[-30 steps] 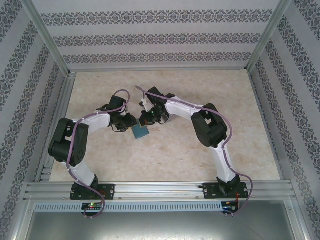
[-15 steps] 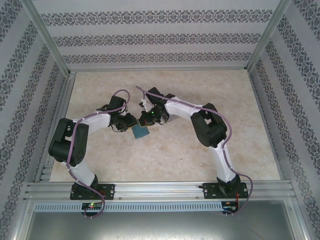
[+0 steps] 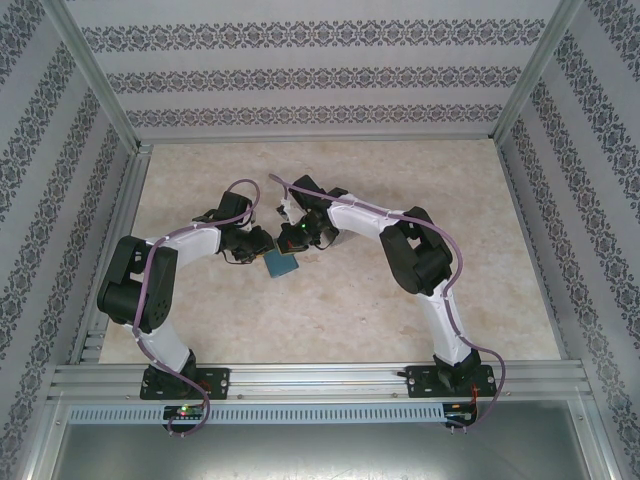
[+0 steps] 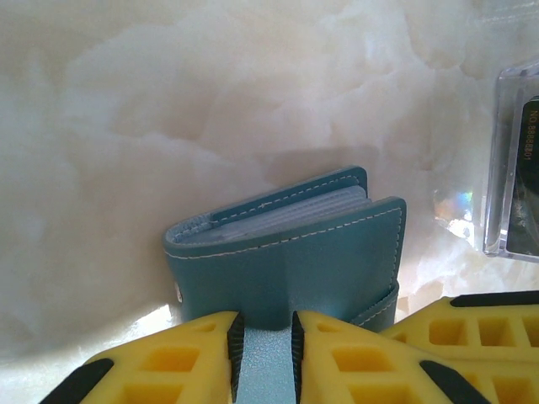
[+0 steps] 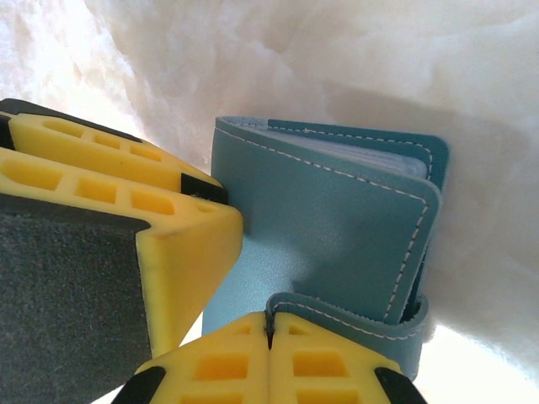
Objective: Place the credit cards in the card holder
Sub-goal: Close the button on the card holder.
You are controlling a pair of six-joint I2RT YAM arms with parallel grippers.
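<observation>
The teal card holder is seen on the marbled table, a little left of centre. It is between the two grippers, with both arms folded inward over it. In the left wrist view the left gripper is part open at the near edge of the holder's upper cover, and a strip of teal leather is seen between the yellow fingers. In the right wrist view the right gripper is closed with its fingertips together. The end of the strap tab meets the seam between them, so the tab is judged to be pinched, though how much of it is caught cannot be told. The holder is nearly shut: the covers are parted only slightly, and the greyish sleeves are shown as a thin band along the far side. In the left wrist view its long edge is laid left to right, with the spine at the left and the strap at the right near corner, directly ahead of the left fingers. Both grippers are touching it, so neither is the nearer. A clear tray holding a dark card is seen to the right of the holder, apart from it. The step in hand is judged to be the freeing of the strap. A pull by the right gripper away from the left gripper would be needed before the covers can be spread.
</observation>
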